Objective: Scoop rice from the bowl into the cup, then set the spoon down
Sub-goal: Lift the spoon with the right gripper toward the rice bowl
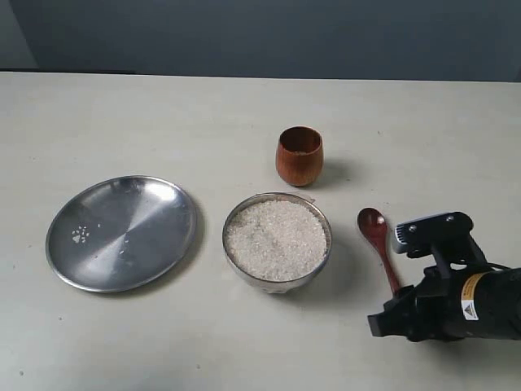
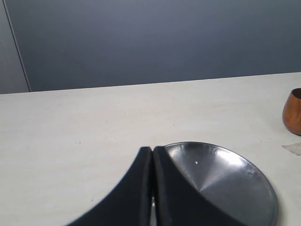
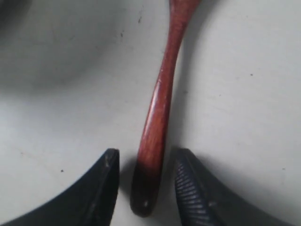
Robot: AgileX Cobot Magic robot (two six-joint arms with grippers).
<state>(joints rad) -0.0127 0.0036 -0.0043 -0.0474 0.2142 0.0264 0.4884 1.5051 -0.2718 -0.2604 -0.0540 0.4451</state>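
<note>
the spoon is laid flat on the counter, just to the right of the steel bowl, with its round head pointed up toward the wooden cup and its slim handle run back and slightly rightward to the right gripper. in the right wrist view the jaws are seen spread, one on each side of the handle's butt end, so that the handle's long axis is carried straight out from the gap between them. a narrow strip of counter seems to be left on either side of the wood, though contact cannot be ruled out at this close range. the bowl is heaped with rice, and the cup is stood just behind it, apart from the spoon. the left gripper is held up short of the flat steel plate, its jaws pressed together on nothing, well away from the spoon. the right arm is therefore judged the nearer one. only a closing across the handle's width would be needed for a grasp, since the jaws are already squared to it.
</note>
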